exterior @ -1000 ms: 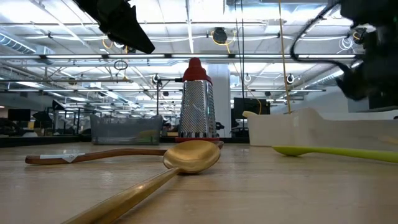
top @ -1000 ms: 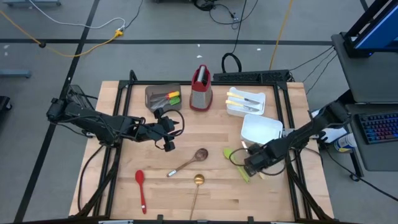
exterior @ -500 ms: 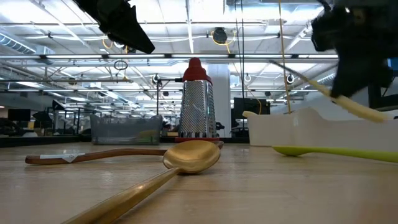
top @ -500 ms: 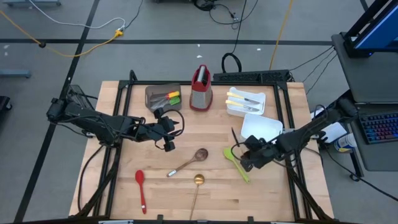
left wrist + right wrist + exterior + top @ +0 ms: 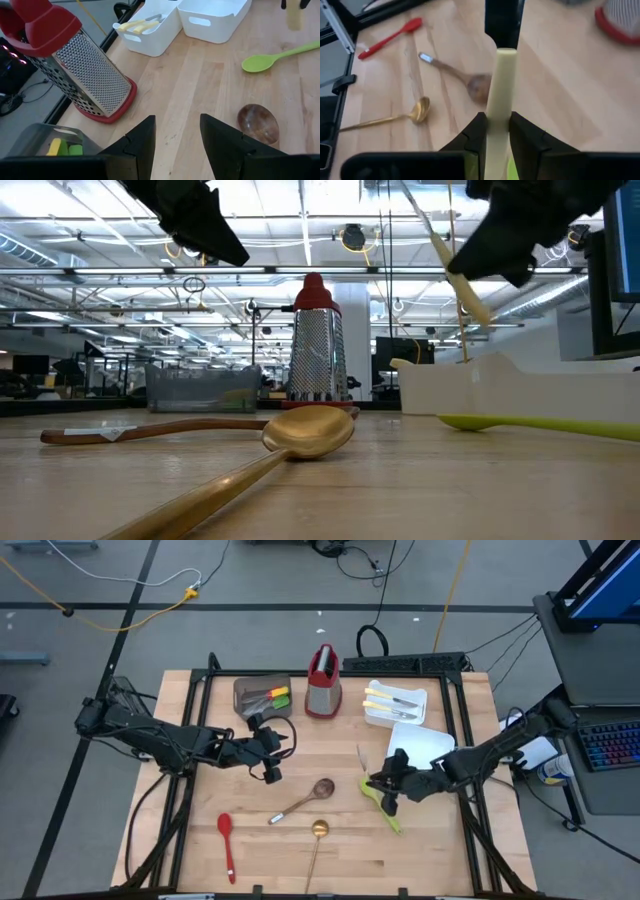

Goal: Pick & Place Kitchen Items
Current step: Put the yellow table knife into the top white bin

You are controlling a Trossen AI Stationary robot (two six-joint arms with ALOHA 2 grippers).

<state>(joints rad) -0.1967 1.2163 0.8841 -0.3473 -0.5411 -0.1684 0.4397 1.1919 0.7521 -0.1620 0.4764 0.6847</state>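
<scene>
1. Cream-handled utensil (image 5: 501, 90) is pinched between the right gripper's (image 5: 392, 787) fingers, lifted above the green spoon (image 5: 380, 802) beside the white tray (image 5: 421, 748).
2. Gripped at one end, it could pivot or slip out.
3. Left gripper (image 5: 176, 140) hangs open, empty, near the grater (image 5: 321, 681).

A pale yellow-handled knife (image 5: 362, 758) is clamped by its handle in the right pincer (image 5: 385, 787), lifted off the table and tilted, its blade pointing away from the pincer. Below it a lime-green silicone spoon (image 5: 380, 802) lies flat on the table, just in front of the empty white tray. A brown wooden spoon (image 5: 303, 799) lies diagonally near the table's middle, bowl toward the far right. Just in front of it lies a gold long-handled spoon (image 5: 317, 840), bowl toward the wooden spoon, handle running off the near edge. A red silicone spoon (image 5: 227, 841) lies flat at the near left. Two more yellow-handled knives (image 5: 390, 702) lie in the far white tray, and yellow, green and red utensils (image 5: 273, 697) in the brown bin.
</scene>
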